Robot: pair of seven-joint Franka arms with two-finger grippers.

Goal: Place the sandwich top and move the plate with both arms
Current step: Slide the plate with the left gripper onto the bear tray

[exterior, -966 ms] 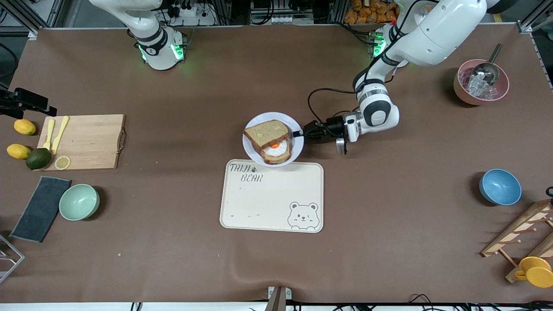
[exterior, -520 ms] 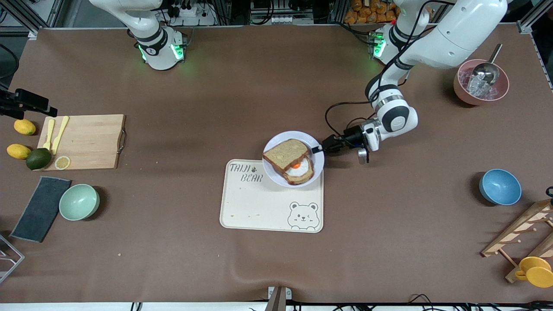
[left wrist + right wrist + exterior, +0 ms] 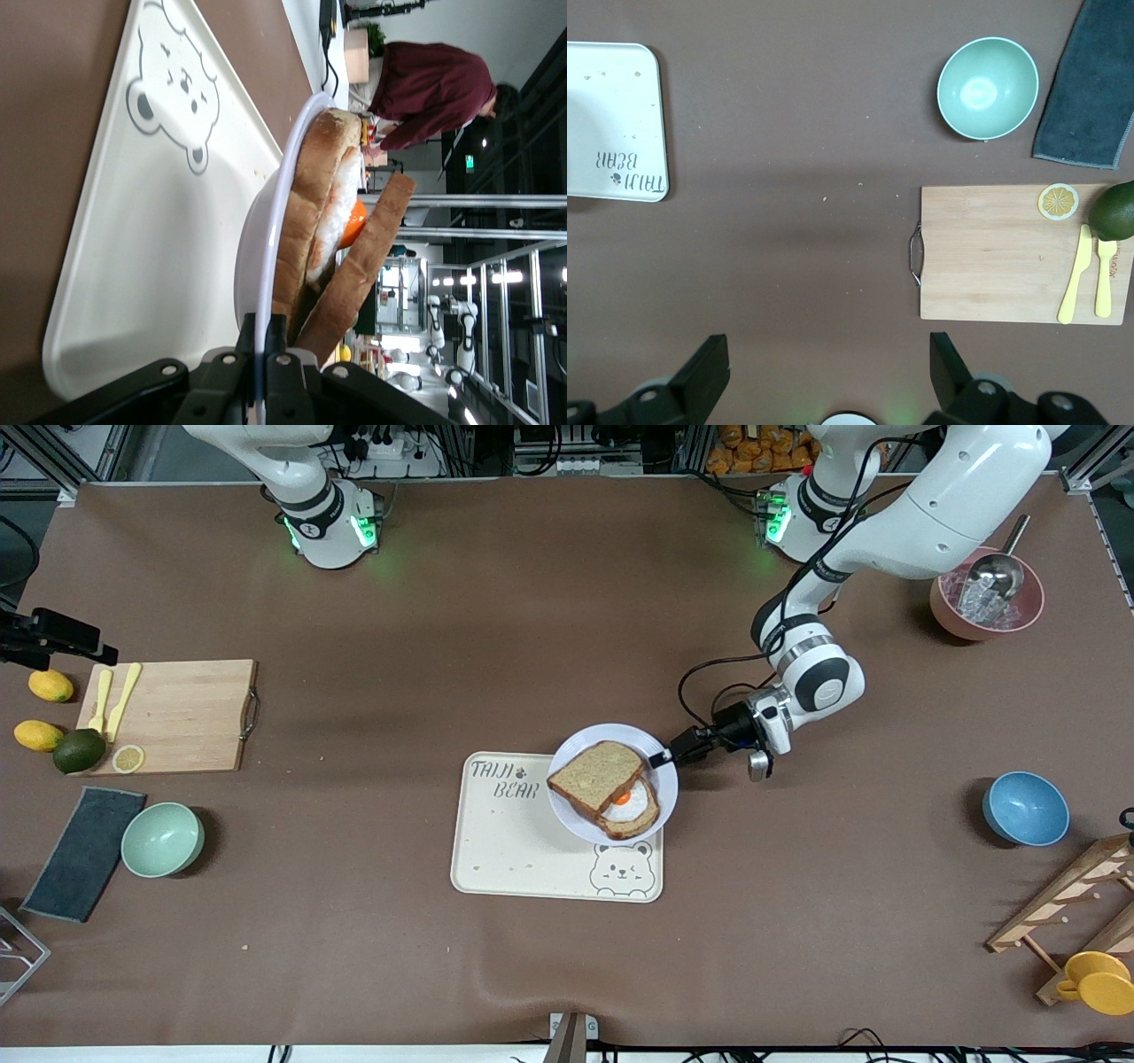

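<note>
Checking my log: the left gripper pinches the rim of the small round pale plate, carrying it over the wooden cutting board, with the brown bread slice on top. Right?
Not quite. The left gripper does pinch the rim of the small round pale plate, brown bread slice on top, but over the cream bear-printed tray, not the wooden cutting board. The front view shows it.

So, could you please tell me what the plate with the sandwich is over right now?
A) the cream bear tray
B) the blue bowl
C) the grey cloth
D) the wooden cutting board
A: the plate, gripped at its rim by the left claw, is over the cream bear tray.
</note>
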